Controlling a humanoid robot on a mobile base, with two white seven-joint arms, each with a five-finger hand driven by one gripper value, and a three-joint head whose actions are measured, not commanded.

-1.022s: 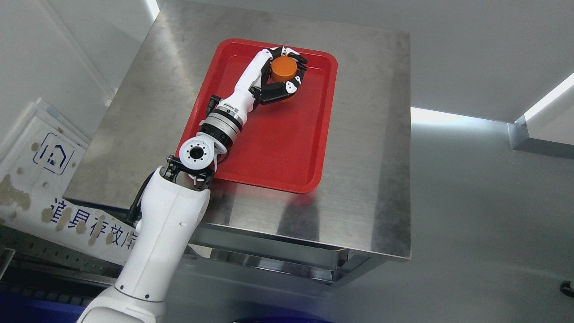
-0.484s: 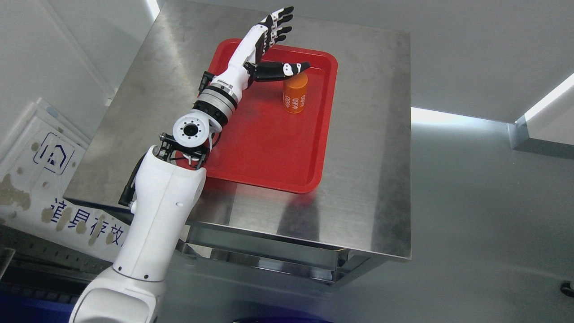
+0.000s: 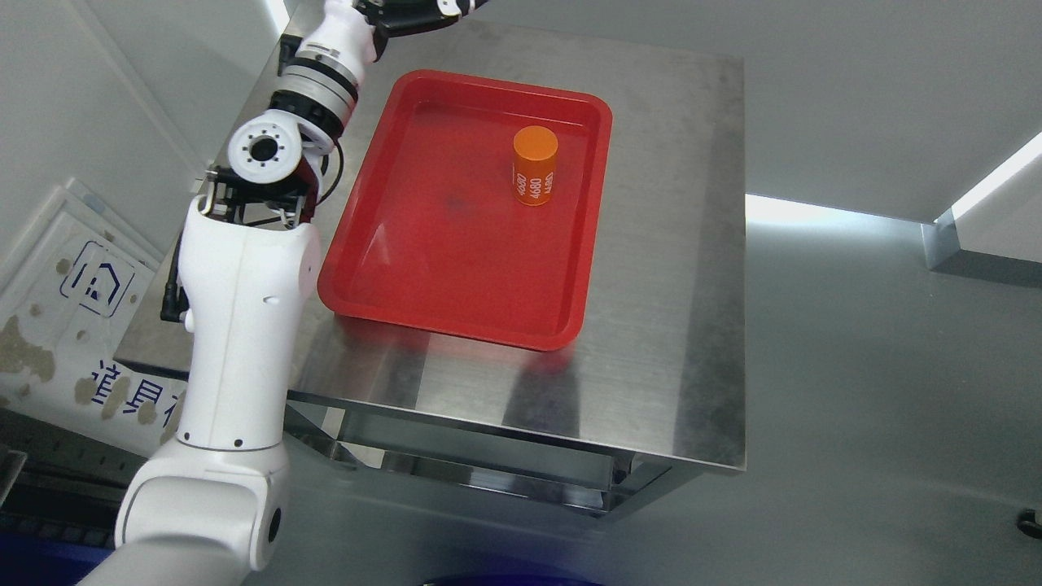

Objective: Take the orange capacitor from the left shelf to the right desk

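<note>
The orange capacitor [image 3: 535, 167] stands upright in the far right part of the red tray [image 3: 456, 332], with white "4680" print on its side. Nothing touches it. The tray lies on the steel desk [image 3: 667, 285]. My left arm rises along the tray's left side, and the left hand [image 3: 411, 12] is at the top edge, up and left of the capacitor and well apart from it. Most of the hand is cut off by the picture's edge.
A white signboard with blue characters [image 3: 73, 325] leans at the left, below the desk's level. The desk's front edge [image 3: 529, 439] runs across the lower middle. Grey floor lies to the right.
Earlier the left hand was closed around the capacitor. It then let go, and the arm has swung up and to the left. The capacitor stays standing in the tray.
</note>
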